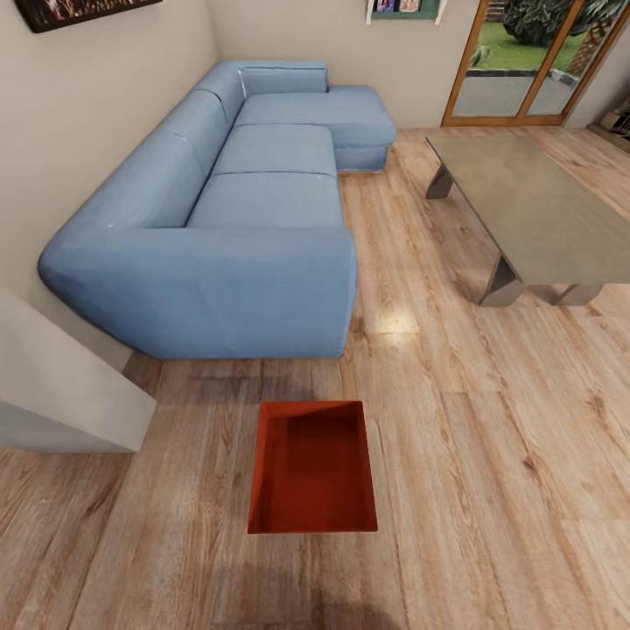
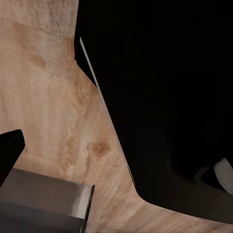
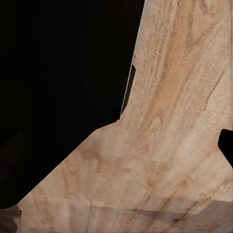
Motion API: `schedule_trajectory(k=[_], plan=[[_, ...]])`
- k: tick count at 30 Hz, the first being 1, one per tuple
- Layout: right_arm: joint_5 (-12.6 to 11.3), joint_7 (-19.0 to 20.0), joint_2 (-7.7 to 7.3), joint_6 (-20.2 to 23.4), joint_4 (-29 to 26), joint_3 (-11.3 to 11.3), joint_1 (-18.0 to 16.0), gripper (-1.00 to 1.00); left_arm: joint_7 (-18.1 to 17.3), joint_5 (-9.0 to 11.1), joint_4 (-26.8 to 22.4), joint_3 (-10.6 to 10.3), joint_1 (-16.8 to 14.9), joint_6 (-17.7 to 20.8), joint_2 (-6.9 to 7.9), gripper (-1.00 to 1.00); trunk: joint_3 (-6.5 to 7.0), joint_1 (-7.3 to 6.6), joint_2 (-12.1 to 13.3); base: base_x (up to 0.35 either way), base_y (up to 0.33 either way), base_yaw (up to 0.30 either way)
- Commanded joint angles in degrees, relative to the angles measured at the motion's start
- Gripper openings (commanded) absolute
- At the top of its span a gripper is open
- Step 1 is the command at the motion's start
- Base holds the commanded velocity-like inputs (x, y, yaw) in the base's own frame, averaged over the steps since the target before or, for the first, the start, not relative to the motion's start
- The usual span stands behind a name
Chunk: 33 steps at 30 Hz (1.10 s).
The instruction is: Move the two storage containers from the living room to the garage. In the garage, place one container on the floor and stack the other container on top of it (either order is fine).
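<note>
A light wood-plank floor (image 1: 490, 420) fills the living room. A big light-blue sofa (image 1: 254, 219) sits along the wall, a low grey table (image 1: 525, 201) well apart. One orange-red container (image 1: 312, 466) rests on the floor, near the sofa's arm. Whether either claw is apart or together cannot be told.

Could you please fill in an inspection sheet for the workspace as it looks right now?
Surface: light wood-plank floor, with a bright glare patch near the sofa corner.
Job's things: one orange-red storage container sits upright and empty on the floor, just in front of the sofa's near arm; a second container is not seen.
Clutter: nothing seen.
Grippers: dark shapes edge both wrist views; open or shut cannot be told.
Cables: nothing seen.
Surroundings: light-blue sectional sofa along the beige wall; low grey table to the right; glazed wood-framed door at the far end; a white ledge at the left edge.
</note>
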Motion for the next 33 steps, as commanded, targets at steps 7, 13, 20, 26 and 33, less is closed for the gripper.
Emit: schedule_trajectory(k=[7,13,20,26,33], plan=[[0.2,0.01,0.35,-0.16,0.01,-0.56,-0.06,1.0,-0.01,-0.46,-0.58,-0.51,-0.01,0.24,-0.06,1.0,-0.02,0.0,-0.01,0.0,0.0,0.0],[0.34,0.28,0.13,-0.01,-1.88,-0.52,-0.14,1.0,0.23,-0.28,-5.7,-0.54,-0.01,0.64,1.28,1.0,-0.02,0.0,-0.01,0.0,0.0,0.0],[0.03,0.18,0.56,8.86,-17.58,-0.63,-0.23,1.0,0.28,-0.34,-17.25,-0.36,-0.08,6.24,2.26,1.0,-0.02,0.0,-0.01,0.0,0.0,0.0],[-0.39,0.05,0.73,13.01,-25.49,-0.83,-0.36,1.0,0.41,-0.4,-24.68,-0.33,-0.97,14.93,2.88,1.0,-0.02,0.0,-0.01,0.0,0.0,0.0],[-5.17,-3.29,1.11,14.98,-26.55,-0.9,-8.49,1.0,4.03,-0.14,-23.26,-0.24,-11.19,18.75,2.73,1.0,-0.02,0.0,-0.01,0.0,0.0,0.0]])
